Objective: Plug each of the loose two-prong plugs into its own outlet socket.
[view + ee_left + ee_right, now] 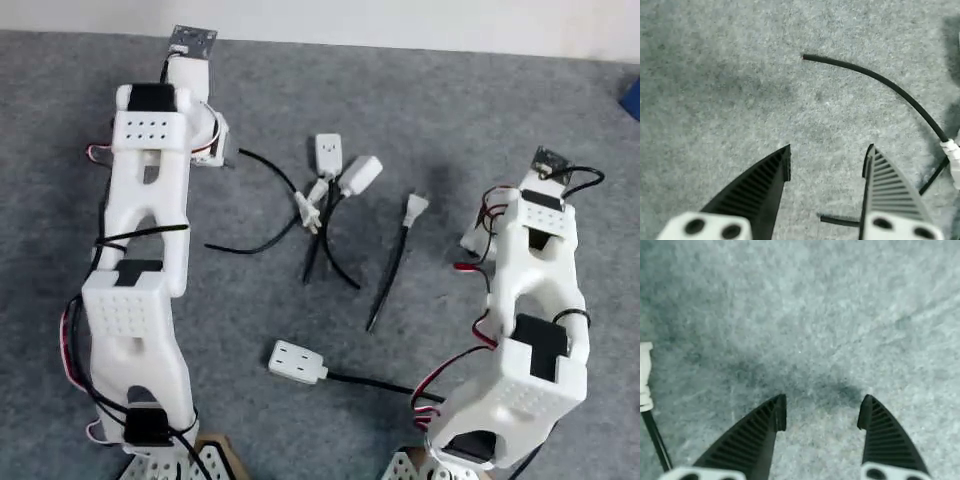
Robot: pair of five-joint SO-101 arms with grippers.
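Plainly, left pincer (828, 150) and right pincer (823, 400) both gape empty above the worktop (480, 110), where several loose plugs lie flat between the arms, one with its head toward the far edge, cord trailing back.

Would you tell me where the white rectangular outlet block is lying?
In the high view, the white rectangular outlet block lies on the grey carpet between the left arm and the right arm, below the white plugs.

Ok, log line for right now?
left gripper open, empty | right gripper open, empty | plugs loose on carpet | outlet block vacant
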